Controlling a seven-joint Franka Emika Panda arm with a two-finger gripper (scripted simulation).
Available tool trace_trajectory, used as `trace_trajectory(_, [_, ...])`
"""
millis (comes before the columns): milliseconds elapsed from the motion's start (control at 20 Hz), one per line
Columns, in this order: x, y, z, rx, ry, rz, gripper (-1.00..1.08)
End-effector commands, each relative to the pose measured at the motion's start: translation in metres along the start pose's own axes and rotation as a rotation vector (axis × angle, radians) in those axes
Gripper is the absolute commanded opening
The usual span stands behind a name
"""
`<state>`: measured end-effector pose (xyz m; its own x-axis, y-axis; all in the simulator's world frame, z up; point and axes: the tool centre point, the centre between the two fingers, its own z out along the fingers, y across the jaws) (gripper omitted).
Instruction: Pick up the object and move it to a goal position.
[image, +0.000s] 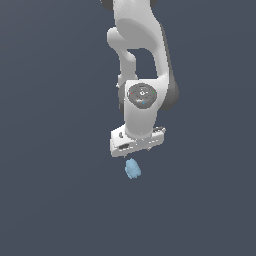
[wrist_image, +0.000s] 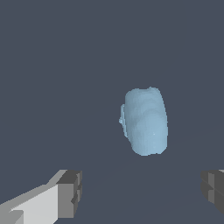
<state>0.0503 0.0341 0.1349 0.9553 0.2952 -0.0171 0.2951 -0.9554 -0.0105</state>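
The object, a small light-blue lumpy chunk (image: 132, 169), lies on the dark grey floor just below the white gripper body in the exterior view. In the wrist view the object (wrist_image: 145, 121) fills the middle, lying between and beyond the two fingers. My gripper (wrist_image: 140, 194) is open, its grey pads (wrist_image: 70, 192) spread wide apart, with nothing between them. In the exterior view the fingers are hidden behind the white hand (image: 137, 140), which hangs above the object and does not touch it.
The white arm (image: 142, 55) reaches down from the top of the exterior view. Plain dark grey floor (image: 50, 200) lies all around; no other objects show.
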Motion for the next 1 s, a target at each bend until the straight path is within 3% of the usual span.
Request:
trace_trajectory(0, [0.011,0.007,0.007,-0.003,0.005,-0.039,1.00])
trace_trajectory(450, [0.032,0.023,0.022,-0.011,0.015,-0.121,1.00])
trace_trajectory(950, [0.034,0.025,0.032,-0.011,0.016,-0.129,1.00])
